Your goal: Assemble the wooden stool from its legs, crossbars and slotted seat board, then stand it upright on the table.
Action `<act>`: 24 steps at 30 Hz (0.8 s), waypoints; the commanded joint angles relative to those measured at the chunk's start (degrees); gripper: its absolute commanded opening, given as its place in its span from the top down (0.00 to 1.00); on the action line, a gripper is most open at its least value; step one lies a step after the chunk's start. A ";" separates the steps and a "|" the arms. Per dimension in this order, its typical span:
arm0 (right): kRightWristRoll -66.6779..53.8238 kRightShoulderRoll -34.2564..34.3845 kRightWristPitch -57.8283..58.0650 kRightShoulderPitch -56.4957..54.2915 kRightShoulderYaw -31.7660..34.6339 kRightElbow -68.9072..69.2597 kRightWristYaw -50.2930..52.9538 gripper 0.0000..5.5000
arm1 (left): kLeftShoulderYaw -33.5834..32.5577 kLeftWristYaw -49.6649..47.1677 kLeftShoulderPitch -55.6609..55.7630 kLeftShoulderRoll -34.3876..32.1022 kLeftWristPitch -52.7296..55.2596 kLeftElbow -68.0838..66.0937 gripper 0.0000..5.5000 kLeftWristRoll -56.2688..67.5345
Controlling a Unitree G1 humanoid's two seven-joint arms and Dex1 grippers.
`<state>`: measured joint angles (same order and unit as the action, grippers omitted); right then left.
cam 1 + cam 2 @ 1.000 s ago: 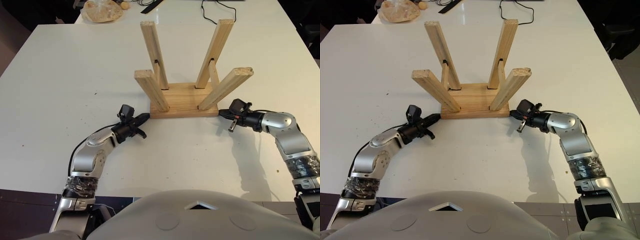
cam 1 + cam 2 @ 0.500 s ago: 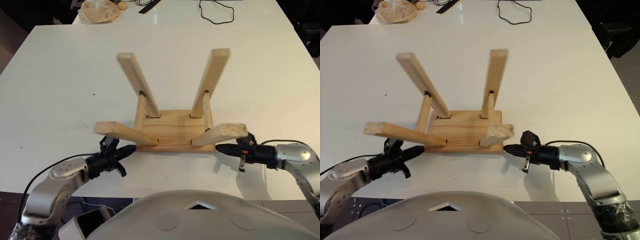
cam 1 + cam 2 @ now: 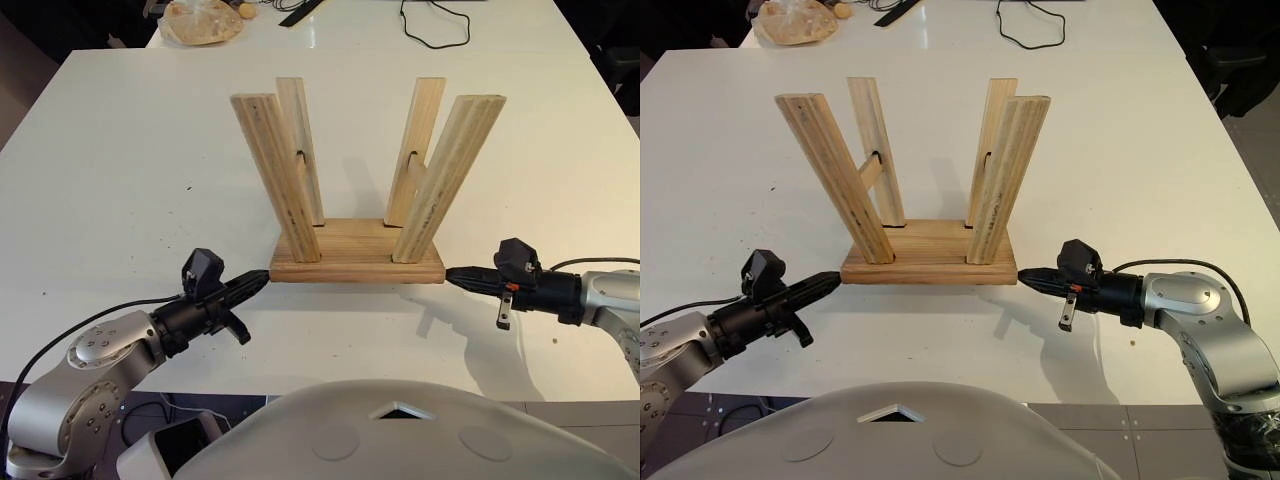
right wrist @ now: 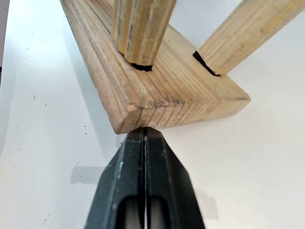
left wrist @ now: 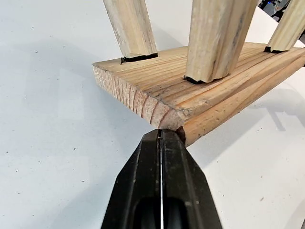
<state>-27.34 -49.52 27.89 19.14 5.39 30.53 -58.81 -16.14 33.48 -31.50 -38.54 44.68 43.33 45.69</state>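
Wooden stool (image 3: 355, 262), inverted, apparently touched by left claw (image 3: 262, 277) and right claw (image 3: 455, 275).

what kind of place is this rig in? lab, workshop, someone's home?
Probably a lab or office bench: a large white table, a loose black cable and a filled plastic bag at its far edge, the upturned wooden stool in the middle.

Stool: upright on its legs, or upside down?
Upside down: the seat board is at the bottom, and all four legs point up.
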 commanded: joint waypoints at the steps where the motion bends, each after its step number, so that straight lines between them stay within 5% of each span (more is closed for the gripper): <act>1: -8.23 1.98 0.09 -1.58 1.03 6.11 -2.33 1.00 | 0.42 1.73 3.62 0.87 0.09 6.45 1.00 11.37; 17: -9.16 2.59 1.70 -8.01 1.99 3.58 -1.37 1.00 | -3.41 -1.57 10.00 -1.27 0.98 3.96 1.00 18.85; 24: -1.26 1.32 -1.90 -11.38 0.30 -4.99 -0.25 1.00 | -1.39 -0.65 10.61 -3.02 -0.66 0.41 1.00 9.84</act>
<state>-32.55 -48.01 28.97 9.72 10.13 28.71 -58.32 -21.79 28.57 -22.18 -41.00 45.31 43.15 55.91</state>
